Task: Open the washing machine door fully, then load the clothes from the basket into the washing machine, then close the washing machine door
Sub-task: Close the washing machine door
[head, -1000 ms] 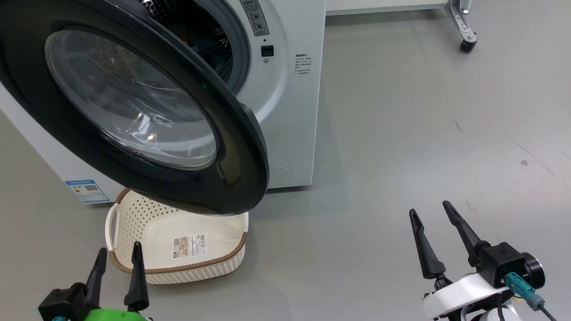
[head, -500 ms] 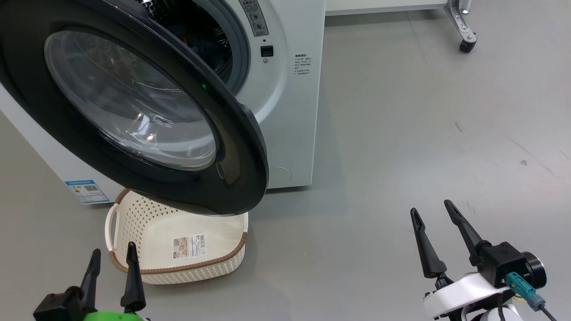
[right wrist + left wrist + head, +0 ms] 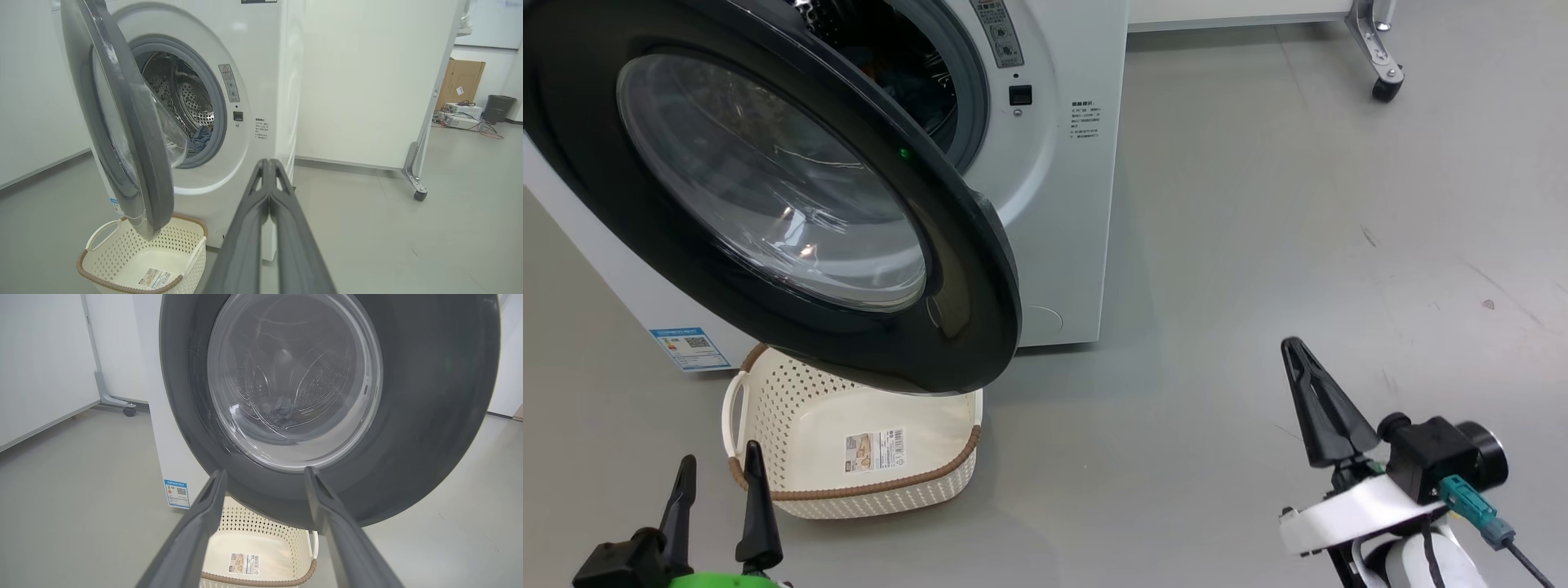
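The washing machine (image 3: 1054,204) stands with its door (image 3: 964,269) swung partway open, the black rim hanging over the basket (image 3: 792,408). Only a label lies on the basket's floor. Blue clothes (image 3: 200,139) lie low inside the steel drum, and show through the door (image 3: 429,416) glass as a dark heap (image 3: 282,408). My left gripper (image 3: 719,456) is open at the lower left, in front of the basket (image 3: 261,535) and below the door; its fingers (image 3: 204,522) frame both. My right gripper (image 3: 1294,347) is shut on nothing, over bare floor right of the machine (image 3: 261,81), its tip (image 3: 269,161) pointing at the machine's front.
Grey floor spreads to the right of the machine. A white partition on a castor foot (image 3: 1376,61) stands behind it at the right. Farther off are a cardboard box (image 3: 459,83), cabled devices on the floor and a dark bin (image 3: 498,108).
My right gripper's fingers have come together from open to shut. The left gripper has shifted a little left in the head view. The head view itself has shifted slightly.
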